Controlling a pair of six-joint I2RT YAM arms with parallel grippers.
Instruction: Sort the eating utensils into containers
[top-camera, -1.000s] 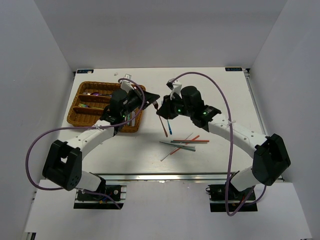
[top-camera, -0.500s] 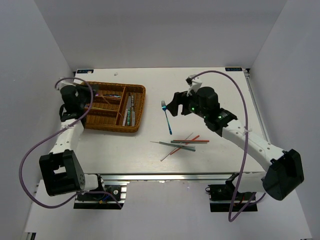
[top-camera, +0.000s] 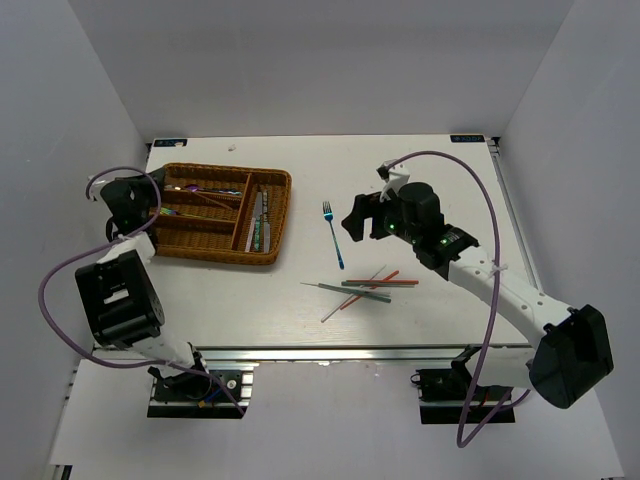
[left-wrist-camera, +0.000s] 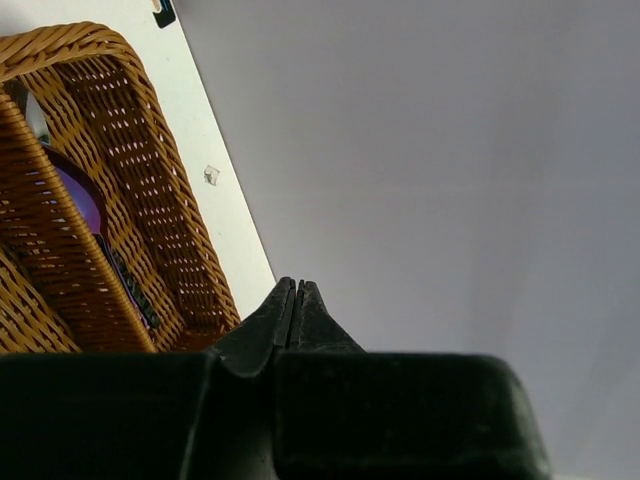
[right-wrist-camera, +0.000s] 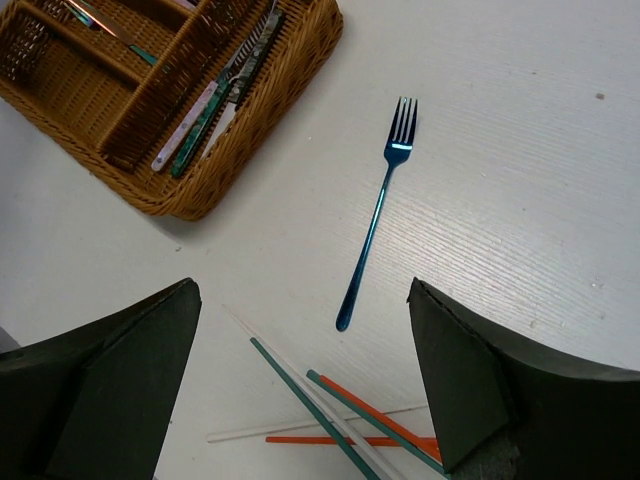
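Black and shut tight on nothing, the left gripper (left-wrist-camera: 294, 300) sits by the left end of the brown wicker tray (top-camera: 215, 256). Some knives (top-camera: 258, 220) lie in the tray's right section. Further right, a blue fork (top-camera: 333, 235) lies flat on the white table (top-camera: 450, 180), with thin chopsticks (top-camera: 365, 288) crossed near its handle. The right gripper (top-camera: 352, 218) hangs above them, jaws wide apart and holding nothing.

Blue fork (right-wrist-camera: 378, 214) on table, beside wicker tray (right-wrist-camera: 262, 132).
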